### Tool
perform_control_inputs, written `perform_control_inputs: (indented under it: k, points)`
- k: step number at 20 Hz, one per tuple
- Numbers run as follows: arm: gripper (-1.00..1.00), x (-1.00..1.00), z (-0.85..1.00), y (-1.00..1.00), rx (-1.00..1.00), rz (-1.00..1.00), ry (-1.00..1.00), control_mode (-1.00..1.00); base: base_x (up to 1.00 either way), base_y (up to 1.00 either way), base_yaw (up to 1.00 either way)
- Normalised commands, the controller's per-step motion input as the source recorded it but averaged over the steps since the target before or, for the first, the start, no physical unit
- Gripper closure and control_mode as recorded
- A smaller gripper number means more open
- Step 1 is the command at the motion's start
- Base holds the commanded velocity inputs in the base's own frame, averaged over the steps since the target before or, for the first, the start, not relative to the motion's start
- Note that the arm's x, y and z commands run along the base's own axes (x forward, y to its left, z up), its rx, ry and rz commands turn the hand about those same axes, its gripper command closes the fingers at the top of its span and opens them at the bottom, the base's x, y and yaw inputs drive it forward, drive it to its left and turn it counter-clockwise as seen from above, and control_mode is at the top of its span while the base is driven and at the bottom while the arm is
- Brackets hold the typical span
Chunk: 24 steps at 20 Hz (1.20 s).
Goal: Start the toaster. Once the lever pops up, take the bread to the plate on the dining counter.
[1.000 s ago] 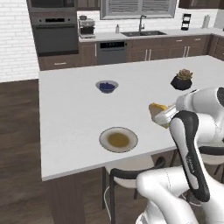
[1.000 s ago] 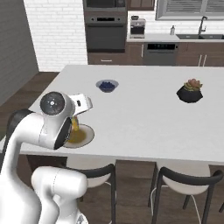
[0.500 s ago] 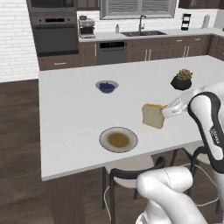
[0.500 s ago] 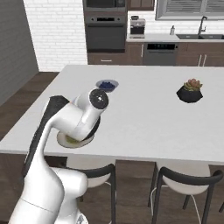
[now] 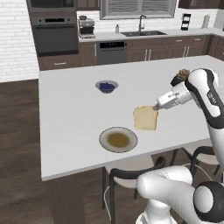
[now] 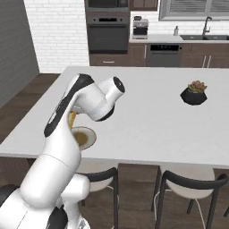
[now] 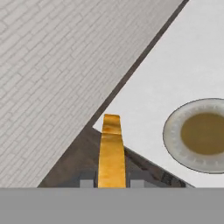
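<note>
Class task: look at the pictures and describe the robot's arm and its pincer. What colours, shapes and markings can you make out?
The arm is glossy white, built of rounded tubular links with dark grey joint rings and round end caps. Small dark lettering runs along one link. The pincer is pale grey with small dark tips. No cables show.

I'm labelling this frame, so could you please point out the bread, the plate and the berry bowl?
bread (image 5: 145, 118), left base view, middle of the slice's face.
plate (image 5: 106, 134), left base view, pale rim.
berry bowl (image 5: 113, 84), left base view, grey rim.
</note>
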Motion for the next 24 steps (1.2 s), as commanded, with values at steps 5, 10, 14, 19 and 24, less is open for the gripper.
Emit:
perform_control_inputs:
  k: [5, 10, 14, 19, 24]
  points:
    - [1.00, 0.34, -0.72, 0.30, 0.04, 0.06, 0.11, -1.00, 0.00, 0.00, 0.00]
    - [1.00, 0.32, -0.70, 0.12, 0.00, 0.01, 0.02, -1.00, 0.00, 0.00, 0.00]
    - [1.00, 0.35, -0.34, 0.18, 0.00, 0.00, 0.00, -1.00, 0.00, 0.00, 0.00]
    - [1.00, 0.42, -0.28, 0.23, 0.00, 0.00, 0.02, -1.00, 0.00, 0.00, 0.00]
    - [1.00, 0.37, -0.35, 0.20, 0.00, 0.00, 0.04, -1.00, 0.00, 0.00, 0.00]
